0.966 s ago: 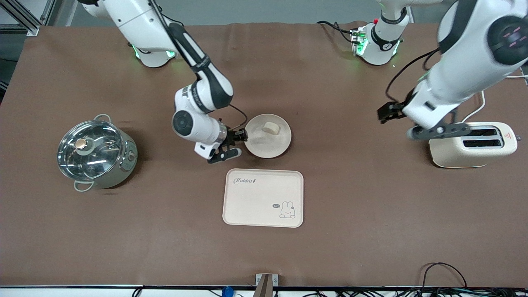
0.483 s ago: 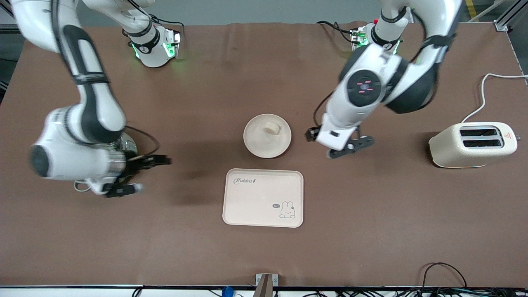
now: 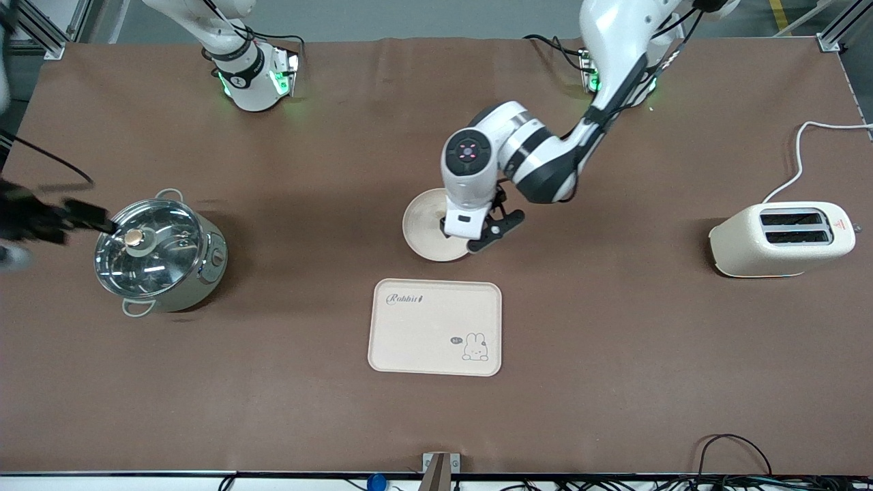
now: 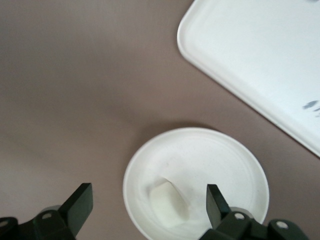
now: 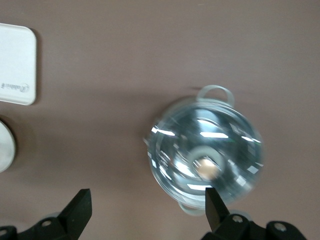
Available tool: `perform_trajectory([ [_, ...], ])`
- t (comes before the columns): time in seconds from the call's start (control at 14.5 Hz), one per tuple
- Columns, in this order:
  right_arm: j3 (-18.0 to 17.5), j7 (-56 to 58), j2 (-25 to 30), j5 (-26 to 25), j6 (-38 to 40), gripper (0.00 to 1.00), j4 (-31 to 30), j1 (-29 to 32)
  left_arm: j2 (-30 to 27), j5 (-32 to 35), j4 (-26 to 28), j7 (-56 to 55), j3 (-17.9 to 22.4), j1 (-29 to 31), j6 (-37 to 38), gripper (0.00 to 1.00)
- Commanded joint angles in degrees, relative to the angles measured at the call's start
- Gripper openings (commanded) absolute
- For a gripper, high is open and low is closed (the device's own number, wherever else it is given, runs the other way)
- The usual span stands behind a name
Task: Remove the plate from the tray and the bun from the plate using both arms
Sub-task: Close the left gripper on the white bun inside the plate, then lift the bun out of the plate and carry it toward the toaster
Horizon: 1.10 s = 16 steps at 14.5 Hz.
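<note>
Plate (image 3: 426,228) off tray (image 3: 434,327); bun (image 4: 167,202) on plate; left gripper (image 4: 147,207) fingers apart above bun; right gripper (image 5: 145,210) fingers apart over pot (image 3: 158,249)

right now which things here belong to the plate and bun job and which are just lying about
Part of the job:
- plate, on the table beside the tray, not on it
- bun, on the plate
- tray, bare
- left tool, open over the plate
- right tool, open over the pot

Just lying about:
- pot with glass lid
- toaster
</note>
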<state>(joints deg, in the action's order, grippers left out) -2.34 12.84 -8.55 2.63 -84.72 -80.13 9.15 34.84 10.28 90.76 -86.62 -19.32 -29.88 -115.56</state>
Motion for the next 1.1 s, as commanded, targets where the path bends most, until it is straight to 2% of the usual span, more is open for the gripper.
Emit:
perform_trajectory([
  [0.0,-1.08,-0.27,8.88,-3.94,5.16,1.0,-1.95,0.61,2.42,1.41,0.28,-8.45,0.07,-1.76,-3.16,1.0],
  [0.14,-1.44,-0.36,11.97,-4.21,6.41,1.0,-2.83,0.26,3.47,1.41,1.43,-12.07,0.07,-2.2,-5.81,0.99],
  [0.28,-1.44,-0.53,12.51,-4.12,6.5,1.0,-3.71,0.26,4.96,1.41,1.43,-13.3,0.07,-3.08,-7.48,0.91],
  [0.62,-1.52,-0.71,16.36,-4.04,1.86,1.0,-11.34,0.08,7.6,1.41,1.52,-15.16,0.07,-4.05,-9.33,0.74],
  [0.69,-1.44,-0.71,16.9,-4.04,0.02,1.0,-13.01,0.25,7.7,1.41,1.61,-15.33,0.07,-4.05,-9.33,0.69],
  [1.03,-1.17,-0.71,16.55,-3.95,-2.2,1.0,-14.08,0.25,8.31,1.41,1.43,-15.33,0.07,-4.05,-9.33,0.22],
])
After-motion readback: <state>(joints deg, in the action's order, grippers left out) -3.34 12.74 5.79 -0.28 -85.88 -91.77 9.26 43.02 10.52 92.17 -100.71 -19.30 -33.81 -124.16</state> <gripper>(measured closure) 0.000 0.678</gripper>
